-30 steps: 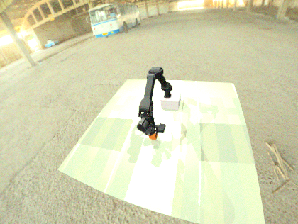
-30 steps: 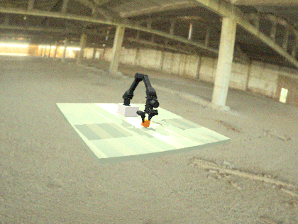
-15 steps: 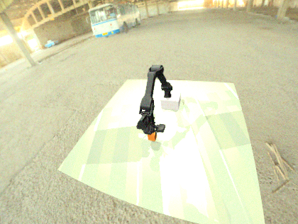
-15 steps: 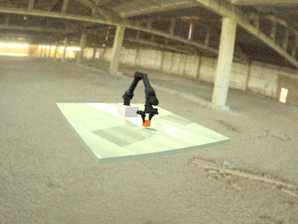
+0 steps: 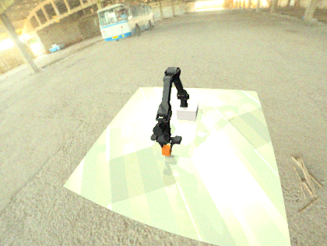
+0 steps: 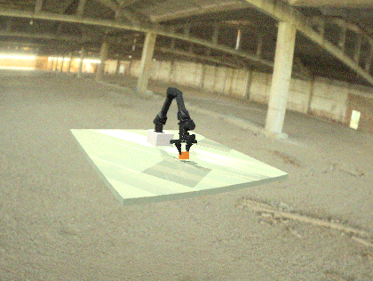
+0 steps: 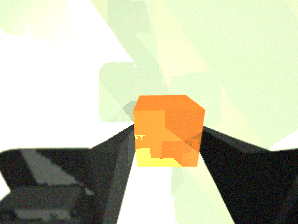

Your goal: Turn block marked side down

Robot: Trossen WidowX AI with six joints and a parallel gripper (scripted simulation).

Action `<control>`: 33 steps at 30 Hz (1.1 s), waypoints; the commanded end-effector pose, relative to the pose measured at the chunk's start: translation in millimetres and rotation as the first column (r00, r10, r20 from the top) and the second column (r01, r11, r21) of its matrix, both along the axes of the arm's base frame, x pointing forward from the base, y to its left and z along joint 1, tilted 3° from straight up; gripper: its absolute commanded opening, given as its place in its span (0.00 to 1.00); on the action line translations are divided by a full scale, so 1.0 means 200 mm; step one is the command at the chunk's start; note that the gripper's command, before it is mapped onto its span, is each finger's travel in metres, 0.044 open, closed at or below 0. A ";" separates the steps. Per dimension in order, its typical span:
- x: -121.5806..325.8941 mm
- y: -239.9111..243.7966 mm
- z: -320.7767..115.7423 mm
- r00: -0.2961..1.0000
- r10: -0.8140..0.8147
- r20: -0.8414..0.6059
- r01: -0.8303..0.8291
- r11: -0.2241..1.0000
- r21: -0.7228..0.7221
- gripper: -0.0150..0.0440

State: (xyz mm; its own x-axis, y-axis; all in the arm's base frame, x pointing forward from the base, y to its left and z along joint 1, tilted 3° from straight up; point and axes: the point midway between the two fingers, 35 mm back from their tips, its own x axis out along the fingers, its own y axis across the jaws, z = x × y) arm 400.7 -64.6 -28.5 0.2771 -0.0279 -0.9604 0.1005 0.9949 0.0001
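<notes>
The orange block (image 5: 167, 151) (image 6: 184, 156) (image 7: 167, 137) is held between the two black fingers of my gripper (image 5: 166, 145) (image 6: 184, 152) (image 7: 165, 128), which is shut on it. In the wrist view one finger presses its left side and the other its right side. The block looks level and appears to be very slightly above the pale green table (image 5: 132, 206) (image 6: 133, 188), with a shadow close below it. The wrist view shows its orange top and a near face with yellow glare. I cannot tell which side is the marked one.
A white box (image 5: 187, 114) (image 6: 160, 139) stands at the arm's base, behind the block. The table's edges drop to the floor around it. Dry sticks (image 5: 307, 179) (image 6: 306, 219) lie on the floor off the table. Bright light patches and shadows cross the table top.
</notes>
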 end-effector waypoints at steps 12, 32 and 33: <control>-0.03 0.01 0.05 0.978 0.007 0.210 -0.002 1.000 -0.020 0.25; 0.02 0.00 -0.10 0.907 0.010 0.422 0.008 0.999 -0.040 0.25; 0.02 0.00 -0.10 0.900 0.011 0.435 0.008 0.999 -0.041 0.25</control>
State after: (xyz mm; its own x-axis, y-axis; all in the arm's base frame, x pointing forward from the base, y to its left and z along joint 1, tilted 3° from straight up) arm 407.5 -66.0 -41.6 0.6475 -0.0663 -0.7592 0.0981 0.9952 -0.0033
